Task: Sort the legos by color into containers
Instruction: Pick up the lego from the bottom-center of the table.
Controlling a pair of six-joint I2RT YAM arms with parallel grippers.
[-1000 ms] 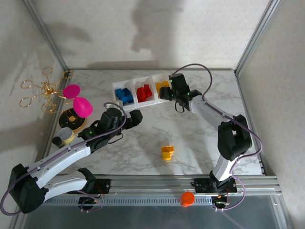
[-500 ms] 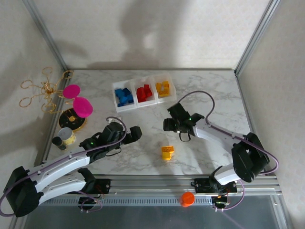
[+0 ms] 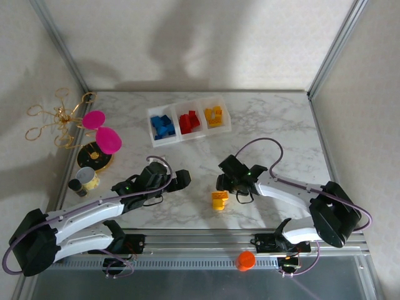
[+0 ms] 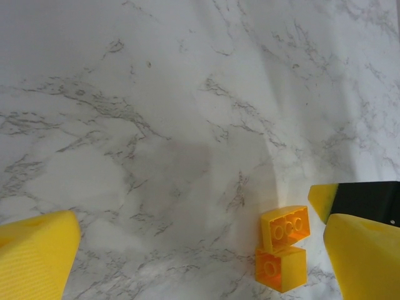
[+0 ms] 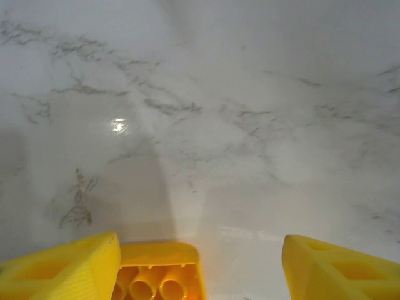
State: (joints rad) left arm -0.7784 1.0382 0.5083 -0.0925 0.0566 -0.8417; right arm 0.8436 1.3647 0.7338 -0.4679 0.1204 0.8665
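Two yellow legos (image 3: 219,200) lie together on the marble table, near the front centre. In the left wrist view they are one brick (image 4: 285,227) leaning on another (image 4: 280,267), both hollow side up. My right gripper (image 3: 222,185) hovers open just behind them. A yellow brick (image 5: 160,274) lies hollow side up beside its left finger (image 5: 62,270). My left gripper (image 3: 179,180) is open over bare table left of the bricks, with nothing between its fingers (image 4: 37,253). The white tray (image 3: 189,134) at the back holds blue (image 3: 162,125), red (image 3: 189,121) and yellow (image 3: 214,115) legos, one colour per compartment.
At the left edge are two magenta discs (image 3: 102,130), a gold wire stand (image 3: 57,119), and a small grey-and-yellow cup (image 3: 87,177). An orange knob (image 3: 245,260) sits on the front rail. Metal frame posts bound the table.
My right gripper has come away from the tray's yellow compartment, toward the front, and now hovers at the yellow bricks. My left gripper has shifted right and nearer.
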